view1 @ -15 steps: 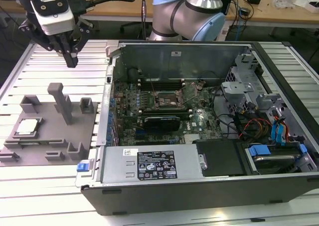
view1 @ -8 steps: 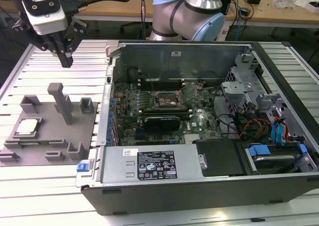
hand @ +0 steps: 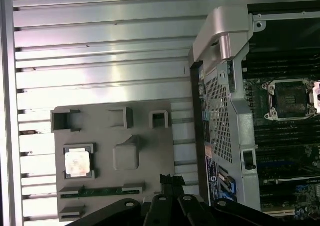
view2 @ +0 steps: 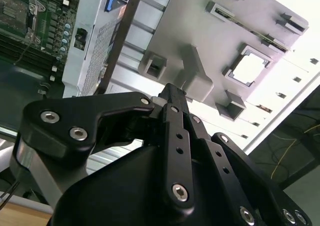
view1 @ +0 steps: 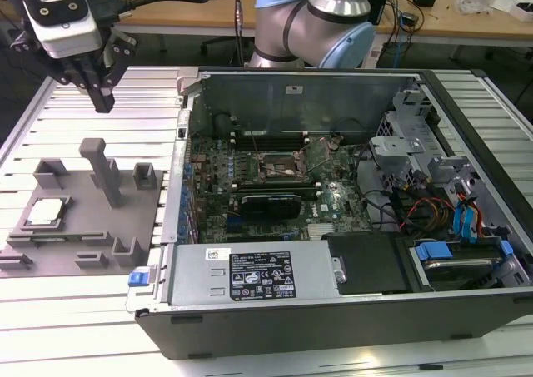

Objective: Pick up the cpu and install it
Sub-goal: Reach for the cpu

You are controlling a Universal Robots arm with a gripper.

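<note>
The cpu (view1: 46, 211) is a small silvery square lying flat in a recess of the grey fixture plate (view1: 79, 231) at the exterior view's left. Both wrist views look down on the cpu (view2: 248, 69) (hand: 77, 162). My gripper (view1: 102, 102) hangs well above the table behind the plate, up and to the exterior view's right of the chip, touching nothing. Its black fingers (view2: 172, 94) are shut together with nothing between them, and they are also visible in the first wrist view (hand: 170, 178). The open socket (view1: 279, 165) sits on the motherboard inside the computer case (view1: 191, 86).
A tall grey post (view1: 104, 171) and several small blocks rise from the fixture plate. The case wall (hand: 220, 61) stands between the plate and the motherboard. Cables and drive bays (view1: 454, 219) crowd the exterior view's right side of the case. A ribbed metal table (view1: 83, 310) lies underneath.
</note>
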